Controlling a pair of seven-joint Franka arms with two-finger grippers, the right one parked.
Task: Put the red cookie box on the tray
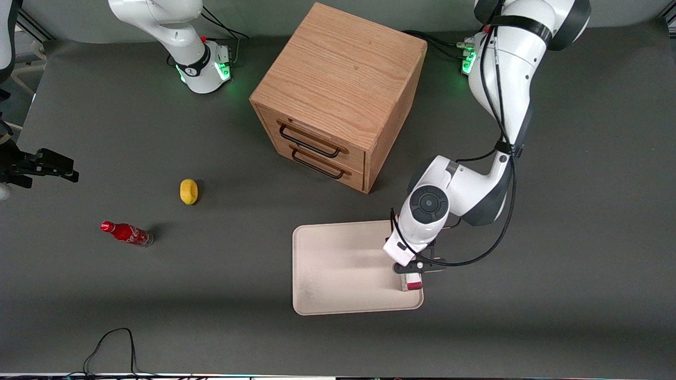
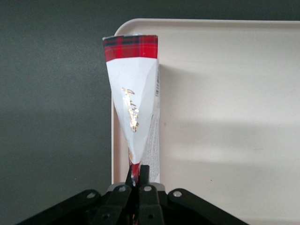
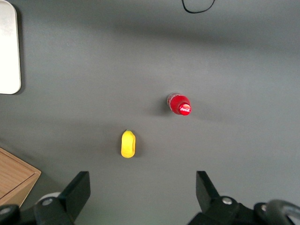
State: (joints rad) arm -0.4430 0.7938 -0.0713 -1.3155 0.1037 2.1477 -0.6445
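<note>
Now hand (image 2: 136, 180) pinches red cookie box (image 2: 133, 93) over tray (image 2: 225, 117) edge.

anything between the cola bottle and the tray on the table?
Nothing: in the front view bare dark table separates the cola bottle from the tray. The gripper, shut on the red cookie box, is at the tray's working-arm edge.

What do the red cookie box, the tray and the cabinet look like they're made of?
Red cookie box, held in the shut gripper over the tray's edge: printed cardboard, creased faces. Tray: likely matte cream plastic, moulded rim. Cabinet: wood, visible grain.
</note>
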